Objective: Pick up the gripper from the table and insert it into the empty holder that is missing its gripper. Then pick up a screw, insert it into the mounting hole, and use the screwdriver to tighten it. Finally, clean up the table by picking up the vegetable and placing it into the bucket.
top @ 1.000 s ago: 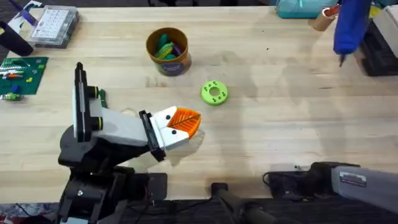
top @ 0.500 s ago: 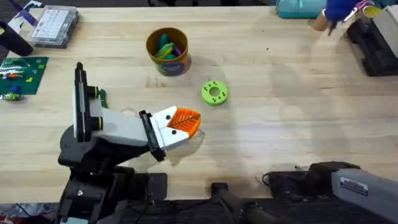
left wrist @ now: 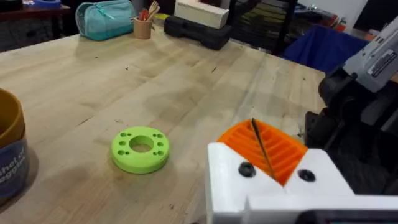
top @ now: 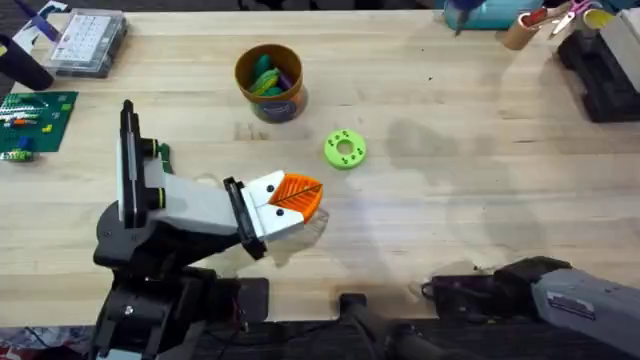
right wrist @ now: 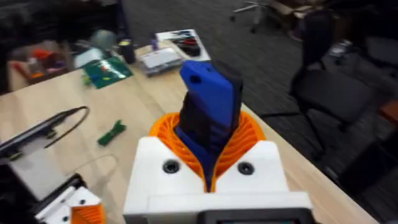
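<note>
Left arm folded over the near-left table, its white gripper (top: 297, 203) held well above the wood (top: 480, 180) with the orange ribbed pads (left wrist: 268, 144) pressed together on nothing, pointing toward the middle. Right gripper (right wrist: 208, 163), seen from its wrist camera, pinches the blue screwdriver (right wrist: 208, 109) between its orange pads, the tool's body standing up out of the fingers; in the overhead view, the arm's base segment lies along the near-right edge. The bright green disc with holes (top: 345, 149) lies just beyond the left gripper, apart from it. Farther back stands the bucket (top: 269, 82), holding green pieces; its blue label cannot be read. A small dark green vegetable (right wrist: 112, 132) lies on the table beside the left arm. A teal pouch (left wrist: 106, 17) and a pen cup (left wrist: 143, 26) sit at the far edge.
</note>
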### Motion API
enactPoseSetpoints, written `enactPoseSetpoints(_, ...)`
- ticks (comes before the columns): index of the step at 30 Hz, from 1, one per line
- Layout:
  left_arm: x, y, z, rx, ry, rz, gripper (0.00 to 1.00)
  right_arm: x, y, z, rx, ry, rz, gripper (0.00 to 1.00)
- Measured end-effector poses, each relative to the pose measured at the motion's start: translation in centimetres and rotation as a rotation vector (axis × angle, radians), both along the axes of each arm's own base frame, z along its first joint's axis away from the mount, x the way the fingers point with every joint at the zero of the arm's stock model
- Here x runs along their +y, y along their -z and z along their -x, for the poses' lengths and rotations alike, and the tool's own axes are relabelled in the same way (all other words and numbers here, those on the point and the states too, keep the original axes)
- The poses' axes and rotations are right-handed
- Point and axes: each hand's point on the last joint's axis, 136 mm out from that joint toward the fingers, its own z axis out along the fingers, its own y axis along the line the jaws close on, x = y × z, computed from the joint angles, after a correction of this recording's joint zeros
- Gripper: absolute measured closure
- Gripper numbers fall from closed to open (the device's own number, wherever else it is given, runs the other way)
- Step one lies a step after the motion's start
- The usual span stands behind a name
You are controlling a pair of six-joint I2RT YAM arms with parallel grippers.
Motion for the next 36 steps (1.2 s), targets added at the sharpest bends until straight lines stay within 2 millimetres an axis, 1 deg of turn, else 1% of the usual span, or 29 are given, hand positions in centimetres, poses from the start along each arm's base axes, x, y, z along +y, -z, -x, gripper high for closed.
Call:
enactPoseSetpoints(4, 0.0, 0.0, 0.0, 0.0, 0.0, 0.0, 0.994, 2.4, -0.2, 1.7, -0.003, -0.095, -0.006, 0.974)
enactPoseSetpoints(7, 0.0, 0.0, 0.0, 0.0, 0.0, 0.0, 0.994, 3.9, -0.7, 2.8, -0.025, -0.152, -0.017, 0.974)
enactPoseSetpoints(10, 0.0, 0.0, 0.0, 0.0, 0.0, 0.0, 0.994, 5.4, -1.0, 4.1, -0.023, -0.208, -0.032, 0.974)
enactPoseSetpoints(13, 0.0, 0.0, 0.0, 0.0, 0.0, 0.0, 0.994, 6.4, -1.0, 5.1, -0.013, -0.25, -0.038, 0.974)
enactPoseSetpoints(17, 0.0, 0.0, 0.0, 0.0, 0.0, 0.0, 0.994, 7.2, -1.3, 5.8, -0.021, -0.284, -0.05, 0.974)
enactPoseSetpoints(20, 0.0, 0.0, 0.0, 0.0, 0.0, 0.0, 0.994, 8.0, -2.0, 6.0, -0.071, -0.33, -0.078, 0.974)
enactPoseSetpoints(22, 0.0, 0.0, 0.0, 0.0, 0.0, 0.0, 0.994, 8.5, -2.0, 6.1, -0.097, -0.364, -0.096, 0.974)
enactPoseSetpoints(24, 0.0, 0.0, 0.0, 0.0, 0.0, 0.0, 0.994, 9.1, -1.7, 6.0, -0.108, -0.395, -0.115, 0.974)
enactPoseSetpoints(30, 0.0, 0.0, 0.0, 0.0, 0.0, 0.0, 0.994, 10.8, 0.5, 5.5, -0.11, -0.468, -0.167, 0.974)
enactPoseSetpoints(36, 0.0, 0.0, 0.0, 0.0, 0.0, 0.0, 0.994, 13.0, 3.0, 6.8, -0.087, -0.559, -0.183, 0.974)
